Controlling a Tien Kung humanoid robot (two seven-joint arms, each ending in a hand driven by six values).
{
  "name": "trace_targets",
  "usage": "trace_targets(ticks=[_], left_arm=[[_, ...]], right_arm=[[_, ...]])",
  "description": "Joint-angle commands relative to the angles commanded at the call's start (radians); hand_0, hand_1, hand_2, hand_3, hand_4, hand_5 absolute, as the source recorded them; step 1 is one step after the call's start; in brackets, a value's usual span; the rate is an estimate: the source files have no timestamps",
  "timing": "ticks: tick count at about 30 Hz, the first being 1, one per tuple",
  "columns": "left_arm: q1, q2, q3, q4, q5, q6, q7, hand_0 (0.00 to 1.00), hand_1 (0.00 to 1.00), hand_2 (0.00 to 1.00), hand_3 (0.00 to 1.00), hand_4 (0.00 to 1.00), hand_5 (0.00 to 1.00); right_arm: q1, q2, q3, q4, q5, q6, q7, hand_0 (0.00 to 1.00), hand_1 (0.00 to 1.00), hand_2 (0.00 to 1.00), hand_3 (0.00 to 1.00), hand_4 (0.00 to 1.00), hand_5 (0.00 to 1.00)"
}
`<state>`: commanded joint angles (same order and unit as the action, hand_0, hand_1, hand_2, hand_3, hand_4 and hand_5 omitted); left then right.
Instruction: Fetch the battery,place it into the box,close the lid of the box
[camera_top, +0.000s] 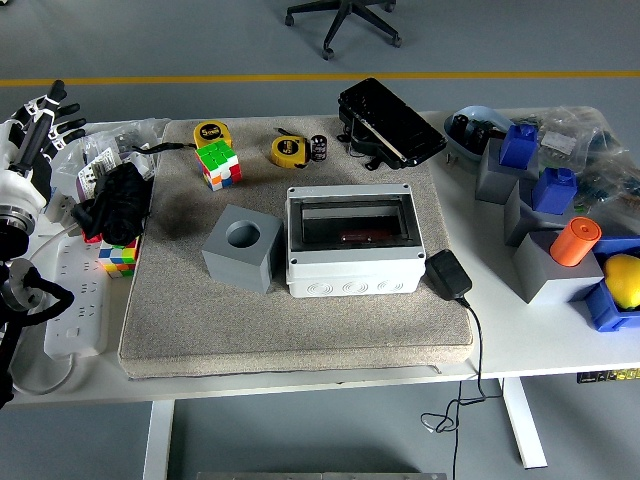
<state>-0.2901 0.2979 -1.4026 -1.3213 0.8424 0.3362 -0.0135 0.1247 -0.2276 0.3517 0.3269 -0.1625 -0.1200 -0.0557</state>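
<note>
The battery (319, 148), a small black cylinder, stands upright on the grey mat (300, 320) at the back, next to a yellow tape measure (288, 151). The light grey box (353, 243) sits mid-mat with its top open, and something dark shows inside. A dark glossy lid (391, 124) lies tilted behind the box, apart from it. My left hand (45, 112) is raised at the far left edge, fingers spread, holding nothing and far from the battery. The right arm is out of view.
A grey block with a round hole (241, 247) stands left of the box. A Rubik's cube (218, 163) and a second tape measure (211, 133) lie at the mat's back left. A black adapter (449, 273) sits right of the box. Blue and grey blocks (545, 215) crowd the right side.
</note>
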Motion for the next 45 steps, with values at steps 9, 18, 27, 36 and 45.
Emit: trace_targets(ticks=[9, 18, 27, 36, 45], left_arm=[[-0.003, -0.001, -0.004, 0.000, 0.001, 0.001, 0.000, 0.475, 0.577, 0.598, 0.630, 0.998, 0.573], [-0.004, -0.001, -0.006, 0.000, 0.002, 0.000, 0.001, 0.465, 0.576, 0.598, 0.630, 0.998, 0.571], [-0.008, -0.003, -0.010, -0.001, 0.001, -0.002, 0.000, 0.469, 0.575, 0.598, 0.629, 0.998, 0.570], [-0.010, -0.004, -0.010, 0.001, -0.002, -0.013, -0.004, 0.465, 0.576, 0.599, 0.629, 0.998, 0.568], [-0.010, -0.004, -0.011, 0.002, -0.006, -0.018, -0.008, 0.464, 0.576, 0.598, 0.629, 0.998, 0.565]], right_arm=[[0.003, 0.002, 0.001, 0.000, 0.000, 0.000, 0.001, 0.573, 0.643, 0.667, 0.583, 0.942, 0.485], [0.005, 0.001, 0.002, 0.000, 0.001, 0.000, 0.000, 0.573, 0.643, 0.667, 0.584, 0.942, 0.485], [0.007, 0.001, 0.003, 0.000, 0.001, 0.001, 0.000, 0.574, 0.643, 0.668, 0.584, 0.942, 0.484], [0.008, -0.001, 0.007, 0.001, -0.001, 0.001, -0.001, 0.573, 0.643, 0.667, 0.584, 0.942, 0.485], [0.009, -0.001, 0.007, 0.001, -0.001, 0.002, 0.001, 0.572, 0.643, 0.668, 0.584, 0.942, 0.485]])
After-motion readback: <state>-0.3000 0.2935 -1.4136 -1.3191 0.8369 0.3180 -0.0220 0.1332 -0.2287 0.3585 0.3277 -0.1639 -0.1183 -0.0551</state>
